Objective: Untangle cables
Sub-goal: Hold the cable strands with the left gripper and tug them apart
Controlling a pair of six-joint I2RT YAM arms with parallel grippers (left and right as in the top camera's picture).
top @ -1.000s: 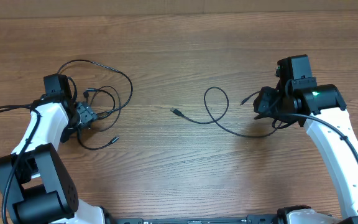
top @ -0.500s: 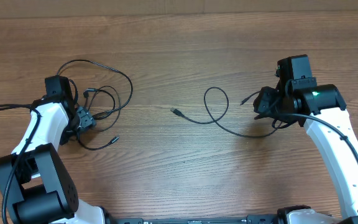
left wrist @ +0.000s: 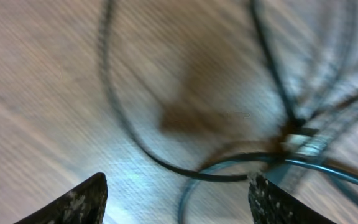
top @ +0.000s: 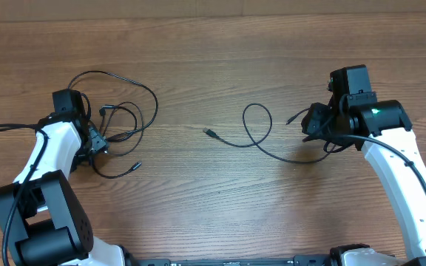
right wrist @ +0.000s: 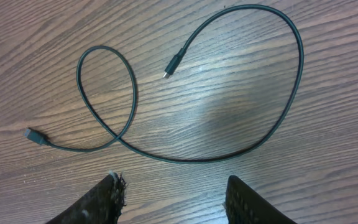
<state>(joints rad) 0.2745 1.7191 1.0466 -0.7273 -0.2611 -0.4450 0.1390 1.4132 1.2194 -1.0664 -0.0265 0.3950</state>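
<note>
Tangle of thin black cables lies at the left of the wood table: several loops crossing, w/ small plugs bunched near the middle. Left claw sits low at the tangle's near-left edge, right over the strands, prob. so it can pick one out of the knot. Its wrist view is blurred, but the fingers stand wide apart. One strand runs btwn them w/o being pinched, so nothing is held as far as I can tell. A plug end shows just ahead where several strands meet, likely the crossing that needs working loose.

Centre to right: one cable lies by itself, well apart from the tangle, i.e. already separated. It makes one small loop crossing itself, then a wide bend. Both plugs lie free on the wood. Right claw hovers over that cable's right part, fingers partway apart and empty. It looks parked there, out of the left arm's way.

Judgement: task partly done, one cord out, rest bunched at left. Next move needs a pinch on a single strand, not two. Risk: dragging the whole knot along.
</note>
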